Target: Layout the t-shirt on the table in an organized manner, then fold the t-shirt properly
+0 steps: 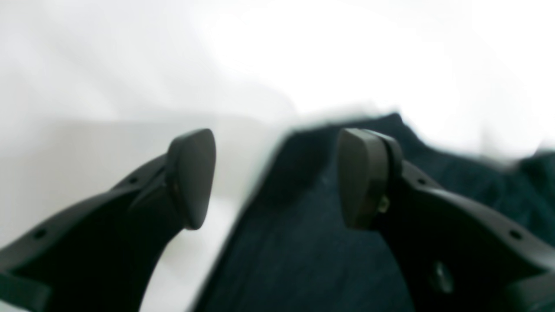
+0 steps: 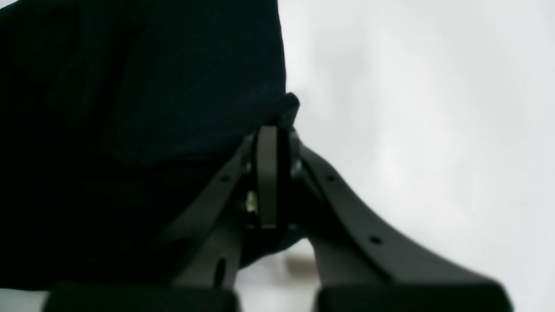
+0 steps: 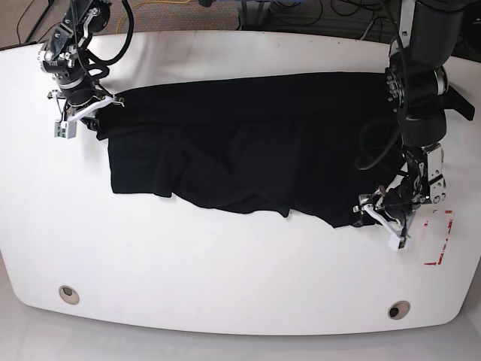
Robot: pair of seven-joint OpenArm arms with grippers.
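Observation:
The black t-shirt [image 3: 248, 143] lies spread lengthwise across the white table [image 3: 225, 256], with wrinkles and an uneven near edge. My right gripper [image 3: 111, 104] is at the shirt's far left corner. In the right wrist view it [image 2: 271, 130] is shut on the edge of the cloth [image 2: 130, 108]. My left gripper [image 3: 376, 218] is at the shirt's near right corner. In the left wrist view it [image 1: 277, 177] is open and straddles the cloth edge, with one finger [image 1: 190, 173] over bare table [image 1: 108, 65] and the other over the shirt [image 1: 303, 242].
Two round grommet holes [image 3: 68, 293] [image 3: 398, 309] sit near the table's front edge. A red-marked rectangle [image 3: 440, 241] lies just right of the left gripper. Cables and floor show beyond the table's back edge.

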